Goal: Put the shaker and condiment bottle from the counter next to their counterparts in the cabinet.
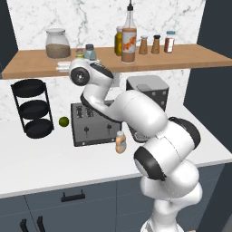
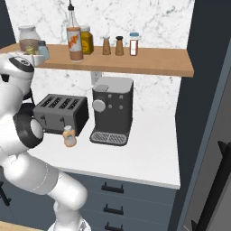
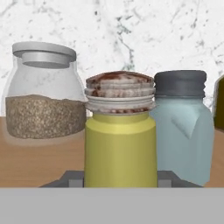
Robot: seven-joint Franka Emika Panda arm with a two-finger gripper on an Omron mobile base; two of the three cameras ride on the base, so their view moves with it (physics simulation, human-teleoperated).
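Now fingers (image 3: 120,179) closed tight around the shaker (image 3: 120,148), beside the pale blue shaker (image 3: 181,127).

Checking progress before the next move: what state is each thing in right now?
Shaker: upright between the pincer fingers, at the shelf, beside the pale blue shaker.
Condiment bottle: upright on the counter, in front of the toaster.
Pale blue shaker: upright on the shelf, capped.
Glass jar: lidded, partly filled.
Tall bottle: upright on the shelf.
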